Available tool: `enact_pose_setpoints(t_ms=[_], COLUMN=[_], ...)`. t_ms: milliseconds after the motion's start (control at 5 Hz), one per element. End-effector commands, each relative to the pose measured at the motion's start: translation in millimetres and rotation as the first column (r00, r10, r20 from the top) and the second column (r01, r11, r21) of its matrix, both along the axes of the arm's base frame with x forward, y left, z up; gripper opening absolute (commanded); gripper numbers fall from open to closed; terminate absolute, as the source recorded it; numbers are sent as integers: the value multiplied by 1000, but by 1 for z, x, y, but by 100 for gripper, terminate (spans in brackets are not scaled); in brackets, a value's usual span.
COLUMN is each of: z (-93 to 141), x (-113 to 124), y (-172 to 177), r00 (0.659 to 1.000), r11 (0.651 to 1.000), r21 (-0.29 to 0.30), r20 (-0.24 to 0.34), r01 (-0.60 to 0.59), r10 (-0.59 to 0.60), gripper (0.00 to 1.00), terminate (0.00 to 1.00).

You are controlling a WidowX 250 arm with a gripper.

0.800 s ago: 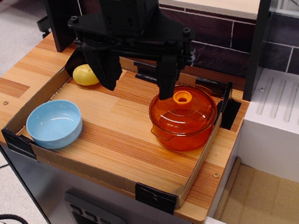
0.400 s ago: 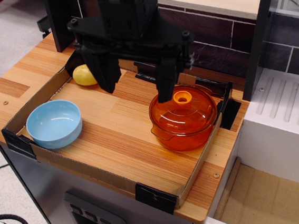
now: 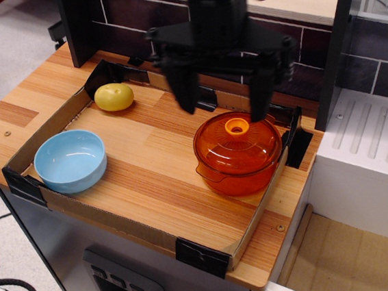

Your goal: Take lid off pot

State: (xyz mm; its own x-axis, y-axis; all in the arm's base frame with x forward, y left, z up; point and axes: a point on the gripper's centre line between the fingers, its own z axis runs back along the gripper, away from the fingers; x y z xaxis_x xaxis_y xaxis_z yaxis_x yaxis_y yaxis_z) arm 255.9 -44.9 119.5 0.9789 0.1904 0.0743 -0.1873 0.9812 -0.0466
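The translucent orange pot (image 3: pixel 238 172) stands at the right side of the wooden tray. Its domed orange lid (image 3: pixel 237 141) sits on it, with the ring knob (image 3: pixel 236 125) at its centre. My black gripper (image 3: pixel 224 114) hangs open above the pot's back edge. Its left finger (image 3: pixel 183 91) is up and left of the lid; its right finger (image 3: pixel 258 98) ends just right of the knob. The knob lies roughly between the two fingers. The gripper holds nothing.
A light blue bowl (image 3: pixel 70 160) sits at the tray's front left. A yellow fruit (image 3: pixel 114 97) lies at the back left. A low cardboard rim (image 3: pixel 105 219) with black corner clips edges the tray. A dark brick wall and black post stand behind.
The gripper has moved to the right, from left of the pot to above it, so the knob now lies between the fingers. The yellow fruit is uncovered. Pot and lid have not moved.
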Motion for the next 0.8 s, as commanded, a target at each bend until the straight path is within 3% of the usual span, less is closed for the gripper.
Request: enact_pose_setpoints(t_ms=[0, 600], z=[-6, -32], x=[15, 31], y=[2, 7], r00=[998, 998], r11=[998, 999], r21=[-56, -42], r20=[66, 63], r01=[10, -19], r10=[-7, 22], gripper=[100, 100], terminate=[0, 0])
